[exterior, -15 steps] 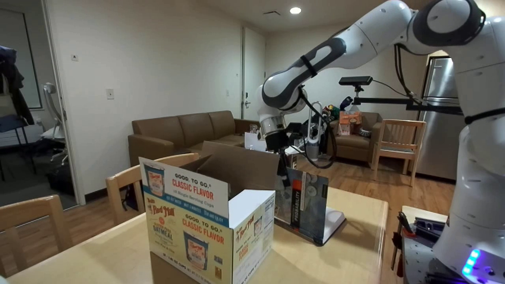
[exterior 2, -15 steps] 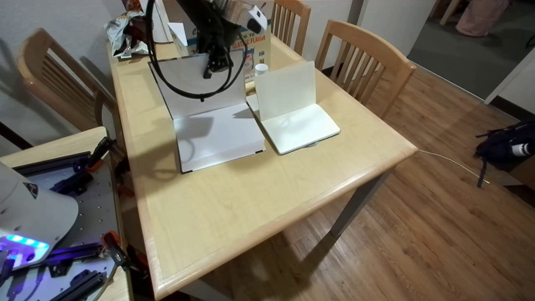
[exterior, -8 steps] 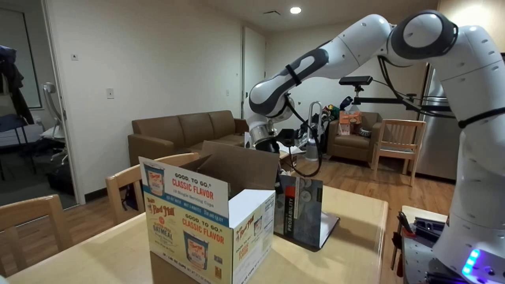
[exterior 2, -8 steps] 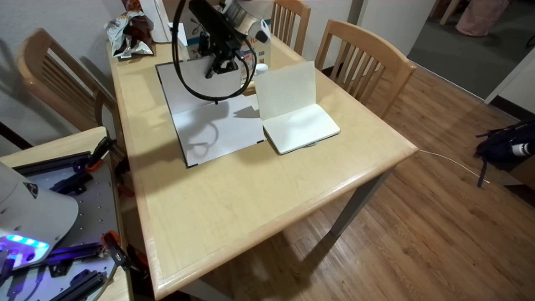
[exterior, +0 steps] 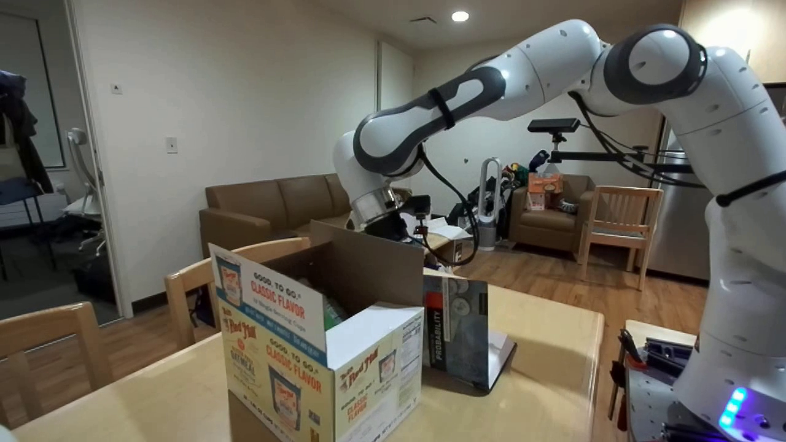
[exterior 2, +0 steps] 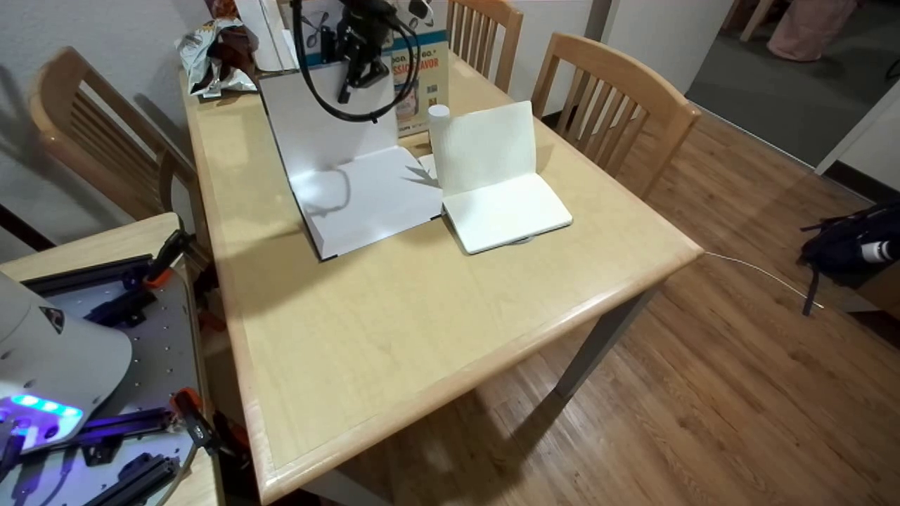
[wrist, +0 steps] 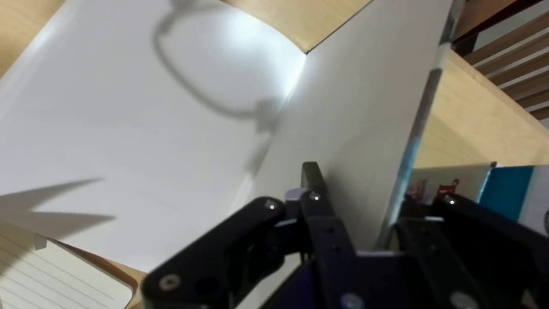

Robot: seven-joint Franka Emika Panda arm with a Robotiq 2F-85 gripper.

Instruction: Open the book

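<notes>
Book (exterior 2: 373, 197) open, cover (exterior 2: 309, 133) standing but not laid flat

It's on the table (exterior 2: 422, 323) by the notebook (exterior 2: 492, 183). Gripper (wrist: 364, 191) has its fingers (wrist: 317, 206) partway apart, pinching the cover's edge, probably so it can just nudge the thing over. The box (exterior: 313, 359) stands just behind, so I reckon flat isn't happening without a shove.

Arm (exterior: 522, 80) arched — gripper (wrist: 364, 191) downward; fingers (wrist: 318, 206) pinching the cover.

Home-type living/dining room was indicated in an exterior view: brown sofa (exterior: 264, 205) seen centre-left, armchair (exterior: 548, 221) and fridge (exterior: 684, 230) right of centre, wood table (exterior: 159, 393) along the bottom, wooden chair (exterior: 46, 331) placed lower left.
</notes>
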